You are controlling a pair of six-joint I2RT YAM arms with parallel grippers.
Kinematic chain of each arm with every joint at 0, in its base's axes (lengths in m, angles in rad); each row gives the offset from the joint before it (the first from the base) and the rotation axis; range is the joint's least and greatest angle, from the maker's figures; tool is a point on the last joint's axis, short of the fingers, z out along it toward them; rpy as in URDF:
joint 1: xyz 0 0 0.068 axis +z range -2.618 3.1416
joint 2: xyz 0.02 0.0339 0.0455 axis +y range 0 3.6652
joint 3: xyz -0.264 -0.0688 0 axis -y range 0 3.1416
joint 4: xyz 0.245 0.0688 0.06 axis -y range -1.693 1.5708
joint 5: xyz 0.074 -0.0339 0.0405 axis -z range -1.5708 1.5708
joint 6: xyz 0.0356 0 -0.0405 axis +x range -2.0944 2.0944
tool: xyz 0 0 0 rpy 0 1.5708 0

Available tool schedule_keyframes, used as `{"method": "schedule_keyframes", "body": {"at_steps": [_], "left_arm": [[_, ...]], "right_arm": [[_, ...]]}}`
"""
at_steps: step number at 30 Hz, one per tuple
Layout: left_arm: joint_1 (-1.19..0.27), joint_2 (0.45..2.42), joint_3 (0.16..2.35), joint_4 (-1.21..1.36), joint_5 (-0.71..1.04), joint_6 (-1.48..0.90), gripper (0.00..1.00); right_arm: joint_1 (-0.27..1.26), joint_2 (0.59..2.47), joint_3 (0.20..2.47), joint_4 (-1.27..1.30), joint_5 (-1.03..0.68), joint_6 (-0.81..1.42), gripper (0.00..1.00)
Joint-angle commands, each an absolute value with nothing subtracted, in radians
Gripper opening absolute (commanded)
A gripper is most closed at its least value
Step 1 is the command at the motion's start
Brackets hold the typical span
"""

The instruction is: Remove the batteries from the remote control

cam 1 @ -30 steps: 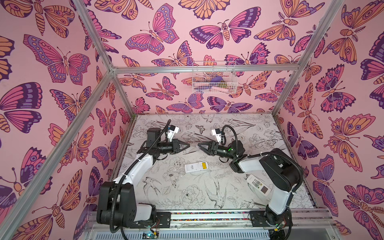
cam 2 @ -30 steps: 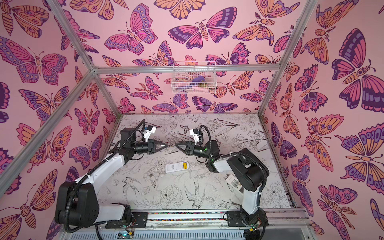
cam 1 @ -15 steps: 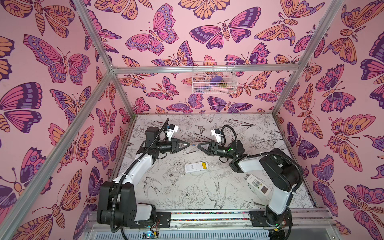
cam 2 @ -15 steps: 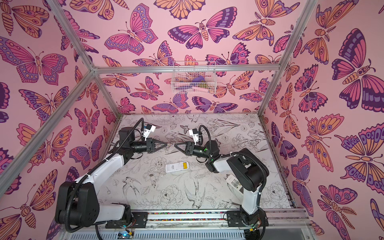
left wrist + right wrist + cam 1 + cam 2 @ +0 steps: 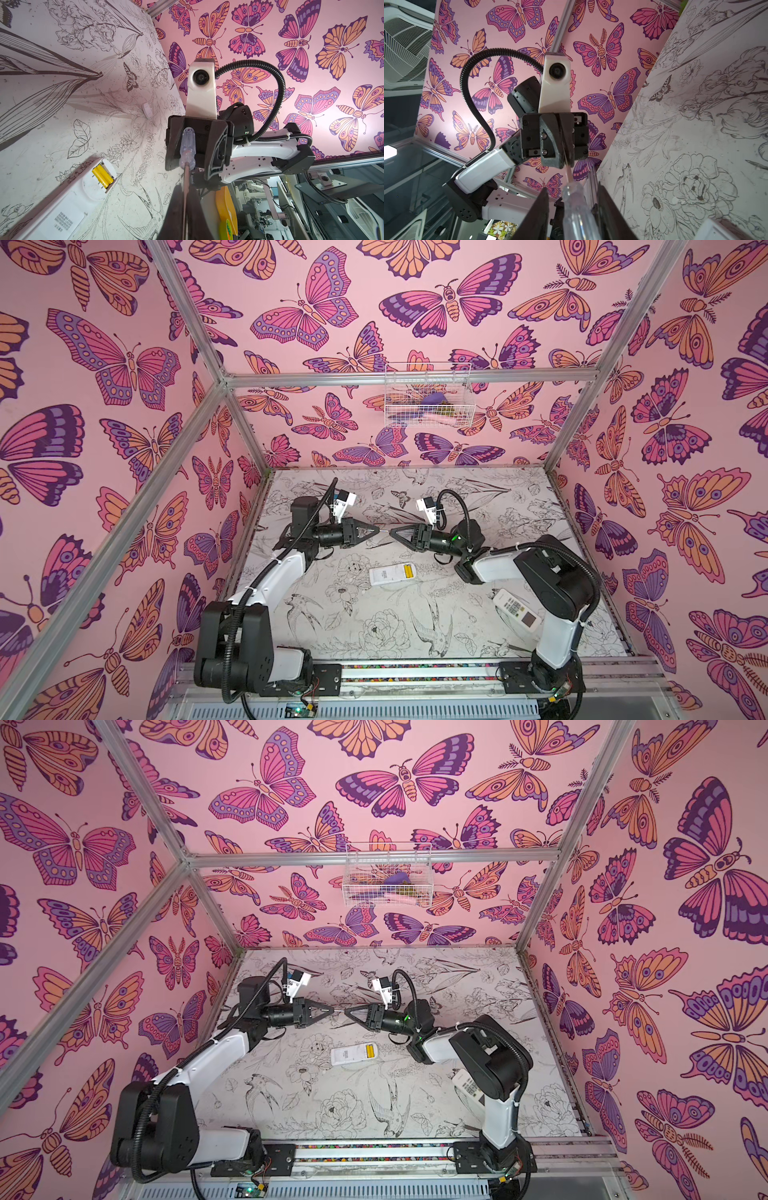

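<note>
Top views: both arms are lifted off the desk (image 5: 374, 639), hands nose to nose above the middle of it – nearly tip to tip.
Left hand (image 5: 375, 530): pressed together on the thin metal shaft of the screwdriver (image 5: 187, 145), holding it roughly level in the air.
Right hand (image 5: 393, 532): fingers spread either side of the clear handle. In the right wrist view there's a sliver of gap on both sides, so as far as I can see it isn't pinching it.
Screwdriver: bridges the two hands, with the shaft in the left one and the handle between the right one's fingers.
Remote control (image 5: 388, 574): white, lying back-up on the desk, below the hands and a bit toward the front edge. Nothing is touching it, and the battery bay is uncovered.
Batteries (image 5: 102, 176): two yellow ones, side by side in that open bay — in both top views it's the end of the remote nearer the right arm.
Small white piece (image 5: 147, 108): lies flat on the desk, well apart from the remote. Too small for me to say what it is.
Second remote (image 5: 517, 610): buttons up, on the desk by the right arm and partly tucked under it.
Wire basket (image 5: 428, 398): white, hanging on the back wall with something purple inside that I can't make out.
</note>
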State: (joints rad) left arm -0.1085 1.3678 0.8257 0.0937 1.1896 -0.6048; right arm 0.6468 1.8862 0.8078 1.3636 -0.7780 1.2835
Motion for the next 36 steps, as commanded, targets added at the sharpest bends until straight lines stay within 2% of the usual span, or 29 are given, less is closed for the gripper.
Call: {"method": "schedule_keyframes", "body": {"at_steps": [1,3,6,9,12,15,18,20,22,26,28,29,30,36], "left_arm": [[-0.118,1.372,0.813,0.081,1.165,-0.579,0.0],[-0.117,1.371,0.828,0.043,1.172,-0.549,0.02],[-0.116,1.376,0.836,-0.002,1.144,-0.492,0.15],[-0.109,1.374,0.908,-0.186,1.108,-0.377,0.29],[-0.111,1.385,0.987,-0.368,1.054,-0.195,0.38],[-0.111,1.39,1.021,-0.424,1.0,-0.127,0.47],[-0.112,1.392,1.045,-0.485,1.021,0.0,0.57],[-0.117,1.4,1.049,-0.514,1.016,0.092,0.62],[-0.128,1.401,1.049,-0.525,0.969,0.185,0.69],[-0.144,1.413,1.056,-0.561,0.87,0.336,0.77],[-0.152,1.426,1.045,-0.566,0.835,0.408,0.87],[-0.159,1.428,1.038,-0.566,0.81,0.454,0.97],[-0.168,1.428,1.032,-0.566,0.786,0.497,1.0],[-0.191,1.451,0.994,-0.568,0.746,0.722,1.0]], "right_arm": [[0.667,1.902,0.863,1.429,-0.818,1.306,0.24],[0.664,1.897,0.863,1.429,-0.831,1.301,0.14],[0.644,1.886,0.834,1.427,-0.827,1.283,0.05],[0.6,1.863,0.797,1.426,-0.82,1.301,0.02],[0.554,1.814,0.75,1.404,-0.832,1.265,0.01],[0.504,1.766,0.724,1.314,-0.838,1.217,0.0],[0.466,1.716,0.709,1.24,-0.856,1.172,0.0],[0.454,1.667,0.71,1.092,-0.865,1.076,0.0],[0.452,1.585,0.729,0.839,-0.848,0.904,0.0],[0.452,1.446,0.784,0.438,-0.79,0.604,0.0],[0.452,1.405,0.798,0.315,-0.76,0.491,0.0],[0.453,1.386,0.805,0.261,-0.731,0.44,0.0],[0.453,1.37,0.809,0.212,-0.708,0.395,0.0],[0.457,1.299,0.806,0.089,-0.618,0.185,0.0]]}}
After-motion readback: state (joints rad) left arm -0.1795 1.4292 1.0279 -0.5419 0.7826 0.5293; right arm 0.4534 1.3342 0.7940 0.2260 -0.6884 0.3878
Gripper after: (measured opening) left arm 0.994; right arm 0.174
